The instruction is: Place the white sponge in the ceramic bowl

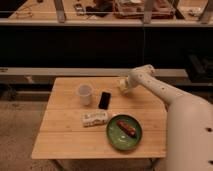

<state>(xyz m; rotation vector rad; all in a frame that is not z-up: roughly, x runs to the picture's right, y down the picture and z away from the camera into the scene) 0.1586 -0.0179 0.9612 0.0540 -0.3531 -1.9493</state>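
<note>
Greyish print is seen on the long white packet [95, 118], but none of it can be read. No other label or writing can be made out on the things on the wooden table [60, 142].

With the table's middle taken as the clock's centre and its far edge as 12 o'clock, the white arm [156, 86] is seen to come in from the robot's broad body [190, 135] at about 4 o'clock. It is carried up and back along the right edge, bent sharply at a rounded joint near 2 o'clock, and turned down and leftward toward the tabletop. The gripper [125, 88] is found at the end of that bend, low over the far right part of the table at about 1 o'clock. Whether it is spread or closed cannot be told.

The white sponge [120, 84] is seen as a pale cream block right at the gripper, at 1 o'clock near the far edge; whether it is gripped or merely touched cannot be told. The ceramic bowl [114, 140] is set at 4 o'clock, well apart from the sponge, and a reddish-brown oblong item [126, 128] lies in it.

A translucent white cup [85, 93] is stood upright at 11 o'clock, a black phone [104, 100] is laid flat just beside it toward 12 o'clock, and the packet lies near the centre, just left of the bowl.
</note>
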